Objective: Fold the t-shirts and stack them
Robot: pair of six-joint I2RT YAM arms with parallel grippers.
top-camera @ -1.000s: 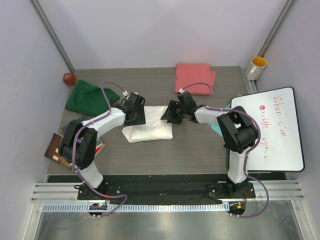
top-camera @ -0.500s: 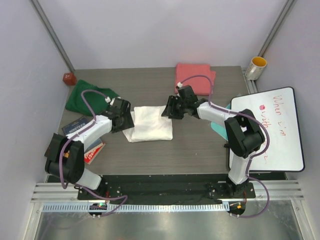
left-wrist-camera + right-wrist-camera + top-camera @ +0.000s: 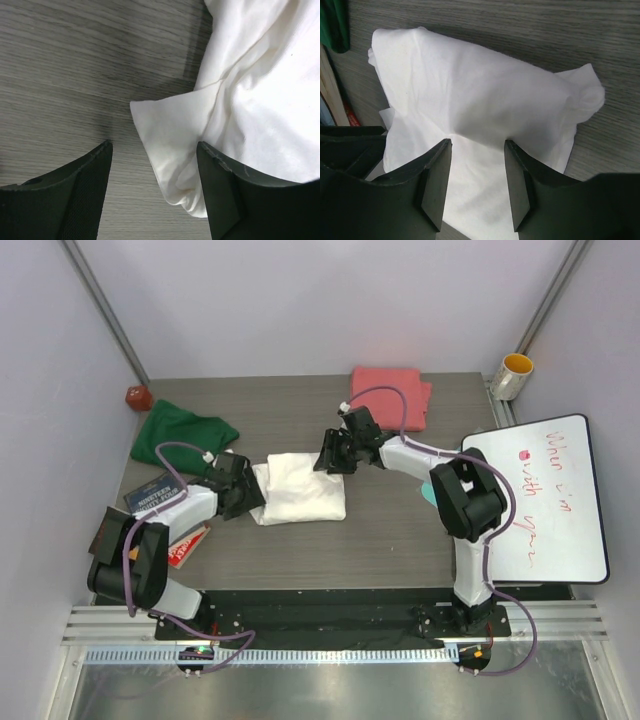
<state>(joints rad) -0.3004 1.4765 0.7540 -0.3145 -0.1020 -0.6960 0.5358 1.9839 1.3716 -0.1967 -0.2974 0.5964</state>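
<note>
A grey wood-grain table [image 3: 400, 530] is seen from above, with a whiteboard [image 3: 560, 500] laid over its 3 o'clock edge. The folded white t-shirt [image 3: 300, 495] is placed near the centre, the dark green t-shirt [image 3: 175, 435] is bunched at 10 o'clock and the coral-pink t-shirt [image 3: 385, 395] is folded at 1 o'clock. Books [image 3: 150, 498] are stacked at 8 o'clock.

The left gripper [image 3: 250, 490] is set at the white shirt's 9 o'clock edge. Only its wrist view shows that the jaws are spread, with a loose cloth corner lying unclamped between them.

The right gripper [image 3: 328, 455] is held at the shirt's 1 o'clock corner. In its wrist view the jaws are seen parted above the cloth, nothing pinched.
</note>
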